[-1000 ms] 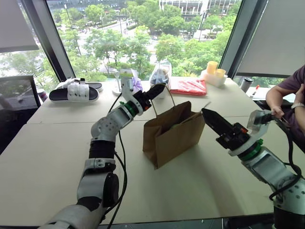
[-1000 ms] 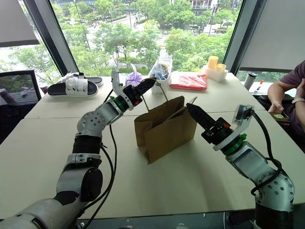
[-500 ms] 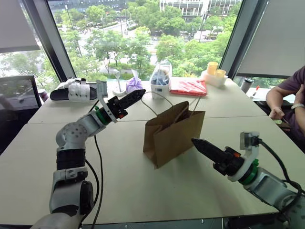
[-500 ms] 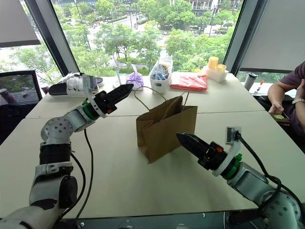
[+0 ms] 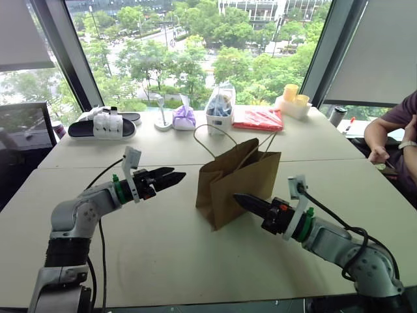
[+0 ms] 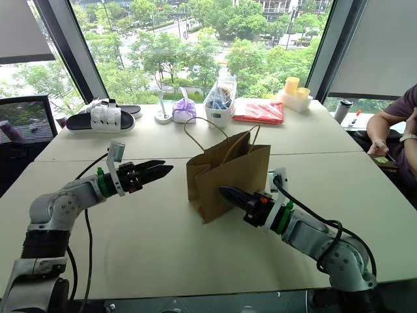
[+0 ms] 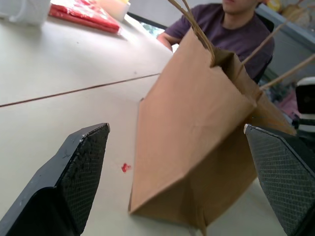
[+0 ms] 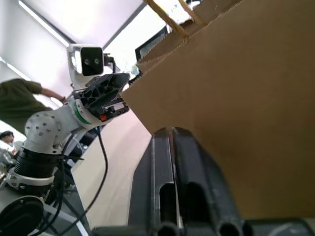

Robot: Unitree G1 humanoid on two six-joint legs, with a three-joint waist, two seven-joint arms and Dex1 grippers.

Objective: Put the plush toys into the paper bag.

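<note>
flanking the paper bag [image 5: 238,186] standing mid-desk: my left gripper [image 5: 171,178] spread wide, my right gripper [image 5: 245,201] pressed together at its side, both empty; no plush toys outside it, task likely finished.

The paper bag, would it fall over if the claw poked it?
Probably. The paper bag looks thin and creased, and it already leans, so a push could tip or slide it. Its cord handles look floppy and would likely bend.
</note>
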